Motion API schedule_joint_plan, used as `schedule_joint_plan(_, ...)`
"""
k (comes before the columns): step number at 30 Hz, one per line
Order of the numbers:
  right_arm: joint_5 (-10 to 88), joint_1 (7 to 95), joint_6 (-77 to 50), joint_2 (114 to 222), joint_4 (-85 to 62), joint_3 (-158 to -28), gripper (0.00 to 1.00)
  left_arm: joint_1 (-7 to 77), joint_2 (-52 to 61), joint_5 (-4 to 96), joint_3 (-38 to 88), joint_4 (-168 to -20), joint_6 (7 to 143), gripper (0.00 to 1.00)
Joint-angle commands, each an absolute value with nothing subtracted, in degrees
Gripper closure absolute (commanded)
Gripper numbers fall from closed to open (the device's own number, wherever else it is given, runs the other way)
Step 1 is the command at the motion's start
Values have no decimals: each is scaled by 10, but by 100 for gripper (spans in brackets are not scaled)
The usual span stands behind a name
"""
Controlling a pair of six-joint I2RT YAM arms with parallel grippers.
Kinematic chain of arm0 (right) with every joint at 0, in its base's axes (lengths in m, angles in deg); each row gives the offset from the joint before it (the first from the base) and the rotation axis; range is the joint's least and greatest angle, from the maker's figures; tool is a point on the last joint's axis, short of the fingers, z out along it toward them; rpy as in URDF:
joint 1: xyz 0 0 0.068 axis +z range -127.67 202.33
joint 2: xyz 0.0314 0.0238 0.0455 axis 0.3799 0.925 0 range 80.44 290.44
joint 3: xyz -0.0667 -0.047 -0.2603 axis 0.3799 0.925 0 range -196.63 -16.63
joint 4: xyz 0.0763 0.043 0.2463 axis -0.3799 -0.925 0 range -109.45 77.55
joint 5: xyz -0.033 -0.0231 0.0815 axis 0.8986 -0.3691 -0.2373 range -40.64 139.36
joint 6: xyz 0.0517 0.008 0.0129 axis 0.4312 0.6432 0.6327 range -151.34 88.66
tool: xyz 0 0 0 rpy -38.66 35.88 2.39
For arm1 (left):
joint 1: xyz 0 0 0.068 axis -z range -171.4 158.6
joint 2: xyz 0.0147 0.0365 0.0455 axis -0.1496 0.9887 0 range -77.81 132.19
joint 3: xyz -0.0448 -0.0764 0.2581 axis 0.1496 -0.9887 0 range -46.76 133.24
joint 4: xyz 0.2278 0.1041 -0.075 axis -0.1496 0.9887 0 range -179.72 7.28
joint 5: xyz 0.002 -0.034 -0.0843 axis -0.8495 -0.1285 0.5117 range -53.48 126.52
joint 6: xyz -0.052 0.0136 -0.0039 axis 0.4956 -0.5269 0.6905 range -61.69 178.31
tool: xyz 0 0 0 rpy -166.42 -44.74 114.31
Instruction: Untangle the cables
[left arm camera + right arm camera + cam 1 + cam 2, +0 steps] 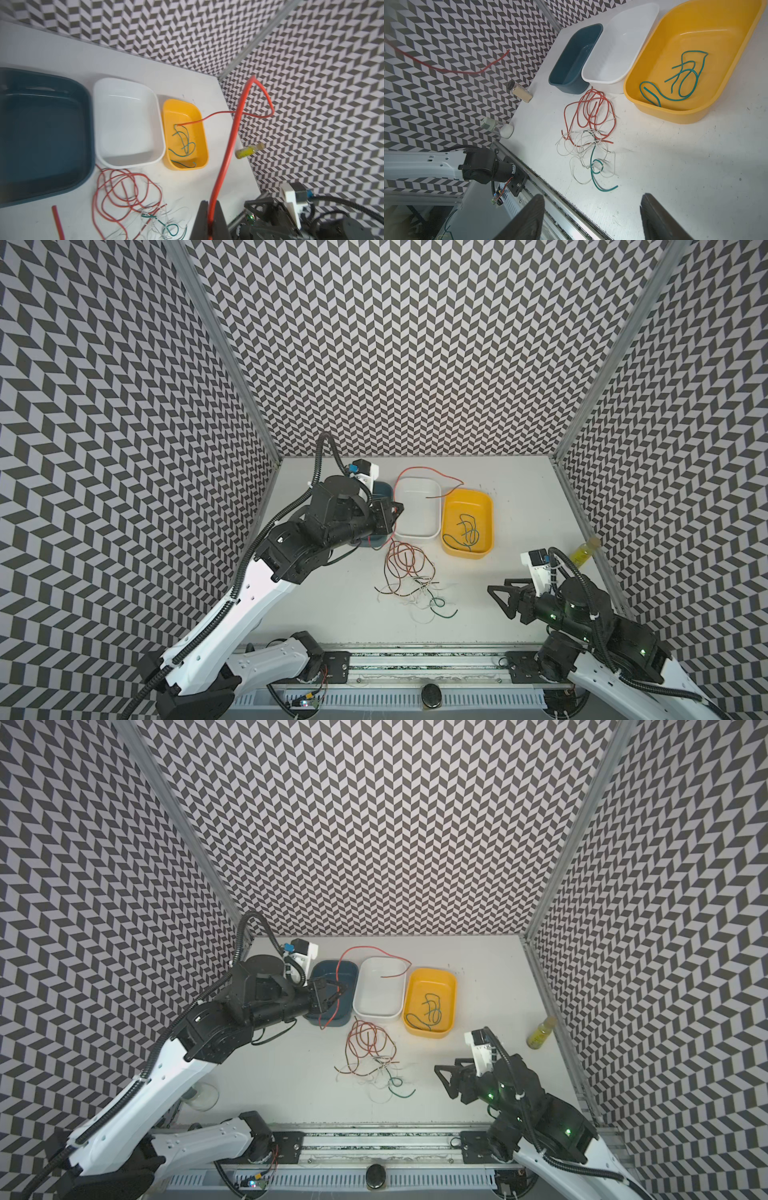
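Observation:
My left gripper (211, 202) is shut on a red cable (233, 133), its jaws pinching the cable between them. In both top views this gripper (340, 988) hovers over the blue tub (328, 967), and the held red cable (365, 947) arcs over the white tub (378, 994). A tangle of red-brown, white and green cables (409, 572) (589, 124) lies on the table in front of the tubs. More green cable (467, 529) lies in the yellow tub (465, 553). My right gripper (498, 601) (592, 197) stands open and empty, to the right of the tangle.
A small yellow bottle (584, 553) lies by the right wall. A glass jar (203, 1096) stands under the left arm near the left wall, and one small bottle sits along that edge. A metal rail (415, 659) runs along the front.

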State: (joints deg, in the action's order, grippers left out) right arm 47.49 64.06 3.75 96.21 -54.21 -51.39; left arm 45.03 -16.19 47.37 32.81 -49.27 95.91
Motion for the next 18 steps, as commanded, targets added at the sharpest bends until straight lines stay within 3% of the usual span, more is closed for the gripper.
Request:
schedule_joint_plan(1,493,639,14,971,-583,-547,24,391,-173,491,346,-429,944,100)
schedule_joint_plan(10,509,639,-24,1071,-691,-674,16,270,-168,515,301,-423,921,100)
schedule_joint_plan(18,641,639,-103,1121,-810,-812,15,255,-134,482,273,-430,924,100)
